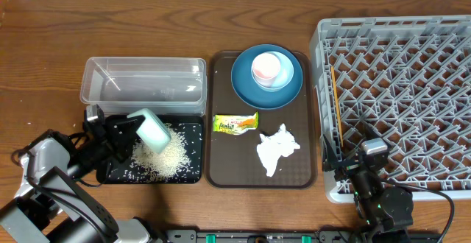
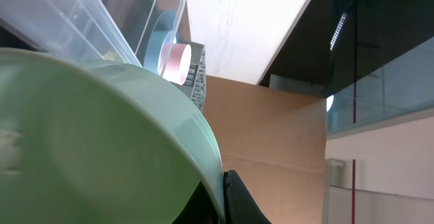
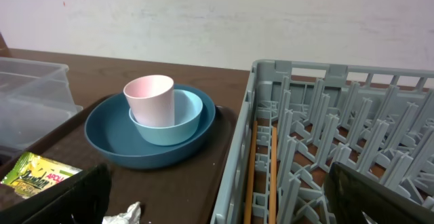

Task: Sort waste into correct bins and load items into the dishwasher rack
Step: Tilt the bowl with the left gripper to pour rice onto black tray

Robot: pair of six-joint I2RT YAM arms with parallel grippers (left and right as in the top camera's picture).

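Closest to the lens in the left wrist view, the pale mint-green bowl (image 2: 88, 149) fills most of the frame, and a dark finger (image 2: 234, 197) presses against its rim. From overhead we see the left jaws closed on this bowl (image 1: 153, 130), which is tilted on its side. Directly below the jaws lies the shallow black tray (image 1: 193, 129), holding a heap of white rice grains (image 1: 163, 156) with stray grains scattered around it. Just beyond the left jaws stands the clear plastic tub (image 1: 143, 61), touching the far edge of the black tray.

The right jaws are spread wide and hold nothing; we see their two dark fingers (image 3: 68, 197) at the bottom corners of the right wrist view. They hover at the near left corner of the grey dishwasher rack (image 1: 412, 88), and a pair of wooden chopsticks (image 3: 252, 176) lies in the rack just ahead of them. Ahead and to the left of these jaws, on the brown serving tray (image 1: 221, 171), sits the dark-blue plate (image 3: 108, 139) with the light-blue bowl (image 3: 183, 122) on it and the pink cup (image 3: 149, 98) upright inside that bowl. Nearer to the jaws on their left lie the yellow-green snack wrapper (image 1: 235, 123) and the crumpled white napkin (image 1: 276, 149). Everything rests on the wooden surface (image 1: 44, 44).
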